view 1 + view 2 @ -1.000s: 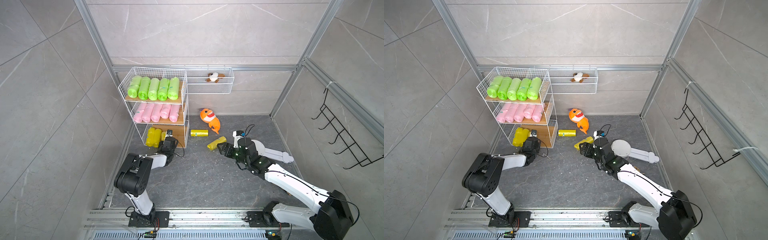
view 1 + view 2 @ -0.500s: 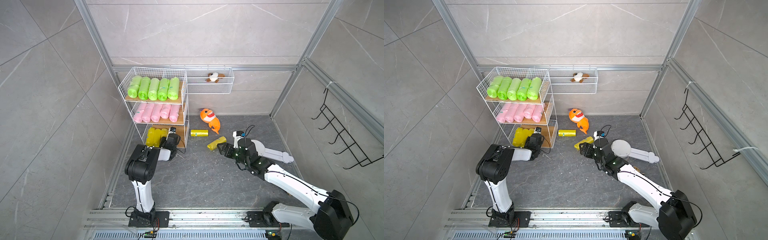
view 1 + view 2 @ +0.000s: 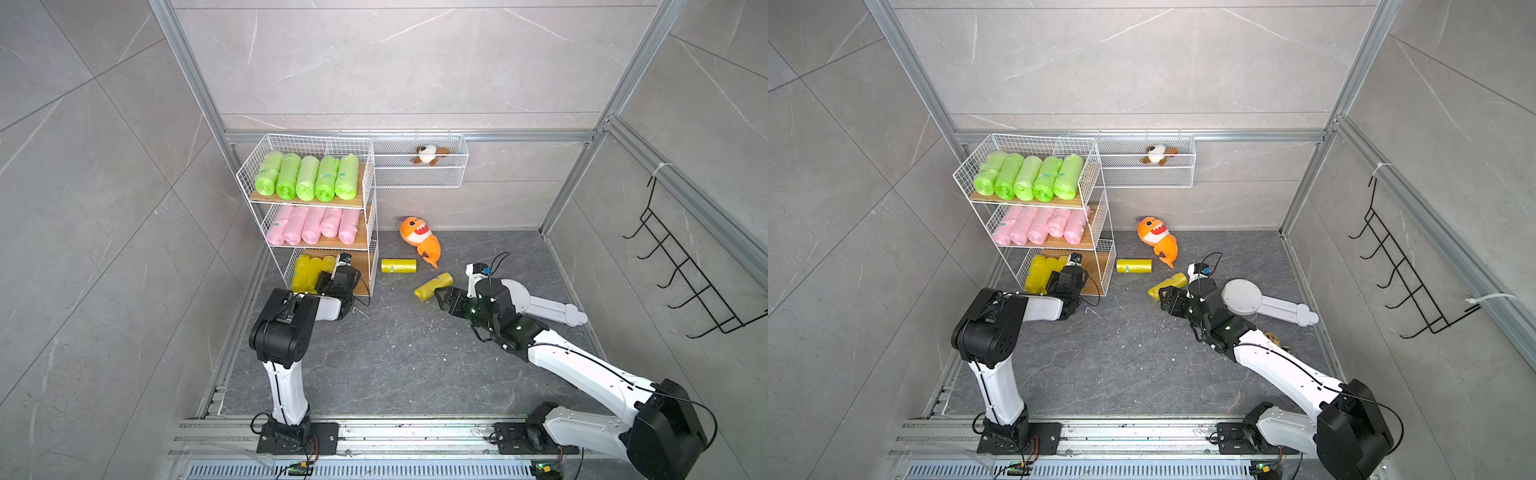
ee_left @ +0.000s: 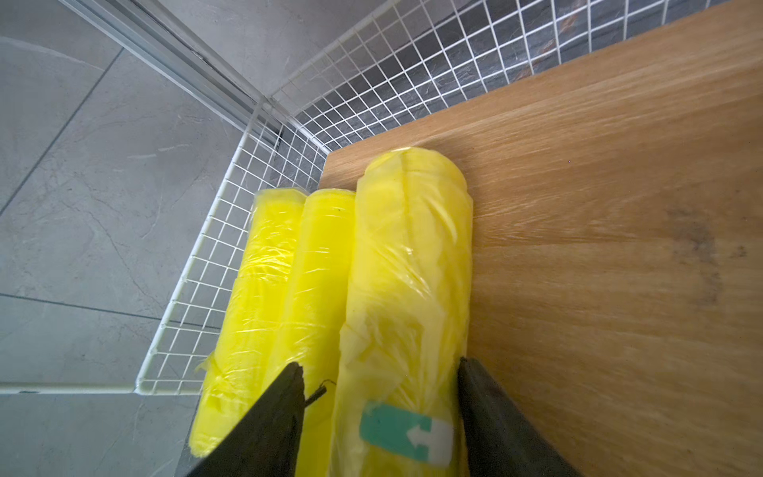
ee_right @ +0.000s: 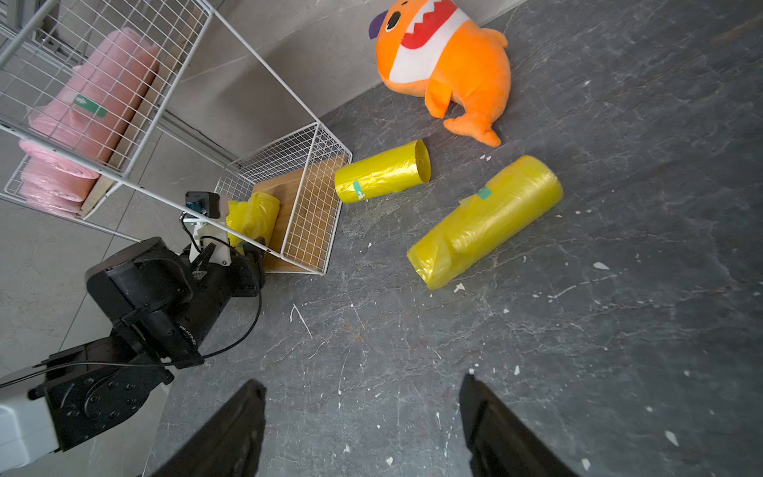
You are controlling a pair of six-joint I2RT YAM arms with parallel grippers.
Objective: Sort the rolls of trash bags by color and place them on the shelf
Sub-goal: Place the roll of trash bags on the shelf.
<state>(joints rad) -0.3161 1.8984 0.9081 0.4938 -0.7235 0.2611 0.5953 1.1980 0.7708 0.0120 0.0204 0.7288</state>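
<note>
The white wire-grid shelf (image 3: 368, 179) has three light-wood boards. Five lime green rolls (image 3: 307, 178) lie side by side on the top tier and five pale pink rolls (image 3: 313, 219) on the middle one. Only three yellow rolls (image 3: 308, 272) lie on the bottom tier, all soft, crinkly plastic cylinders. Two more yellow rolls lie apart on the dark, veined floor (image 3: 395, 353): one (image 3: 399, 266) just beside the shelf and one (image 3: 433, 285) at an angle nearer the right arm. The left gripper (image 4: 380, 362) reaches into the bottom tier and straddles the third yellow roll (image 4: 408, 268) loosely, one finger (image 4: 276, 417) standing off it. The right gripper (image 5: 359, 380) gapes wide and empty above the floor, near the angled roll. One orange plush shark (image 3: 419, 237) lies by the wall, and one small plush (image 3: 428, 154) sits in a wall-hung wire basket (image 3: 415, 178).
</note>
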